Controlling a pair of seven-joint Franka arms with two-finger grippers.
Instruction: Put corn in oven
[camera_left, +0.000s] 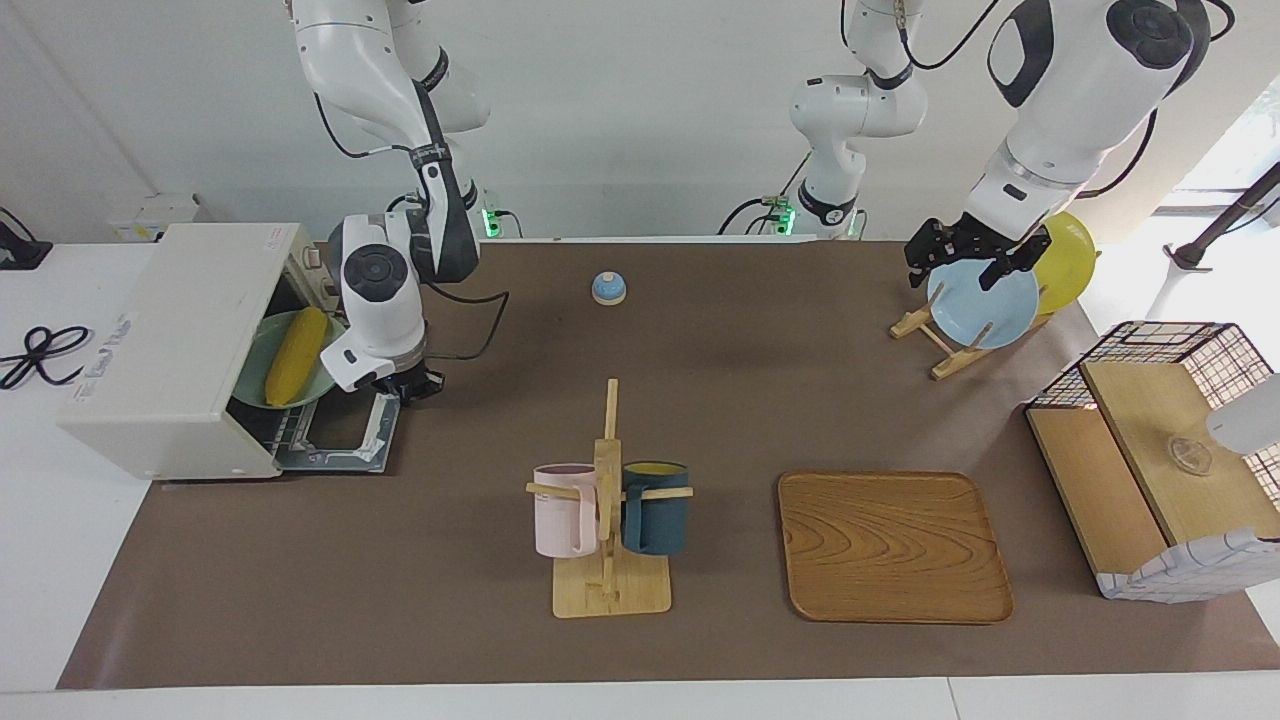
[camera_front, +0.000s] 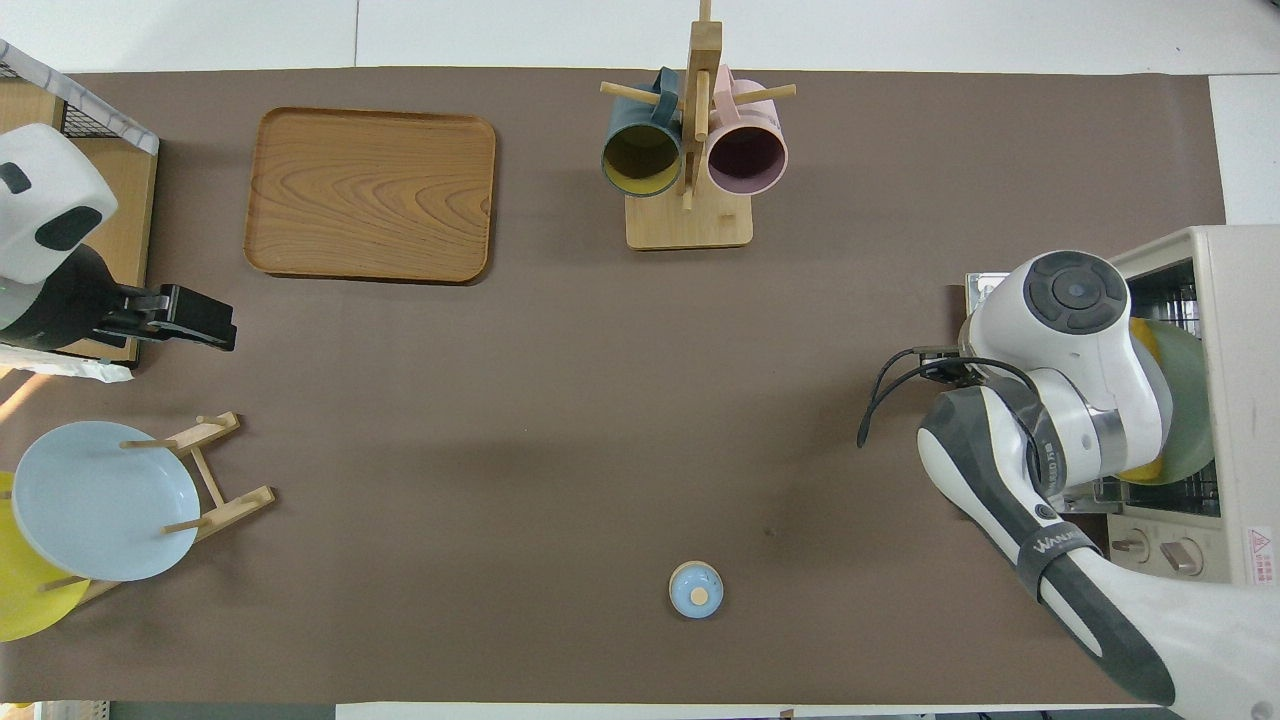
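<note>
Taking the facing view as the clock face, with 12 at the robots: the small blue bell sits alone at about 12, with bare mat all round it. At 2 the left gripper hangs over the blue plate propped in the wooden plate rack; a yellow plate leans just beside the blue one, toward the left arm's end, partly covered by the arm. The left arm waits; its fingers are spread.

At 9 to 10 the oven stands at the right arm's end, its door dropped flat onto the mat. The corn lies on a green plate in the oven's mouth, the plate's rim poking out past the opening. The right gripper is low over the open door's inner edge, just beside the plate; its fingers are hidden under the wrist in both views, so their state cannot be told. From overhead the wrist covers most of the corn.

The centre of the mat is open. At 6 stands the mug tree with a pink mug and a dark teal mug. At 5 lies the wooden tray, and at 4 the wood-and-wire basket box reaches the mat's edge, partly cut off.
</note>
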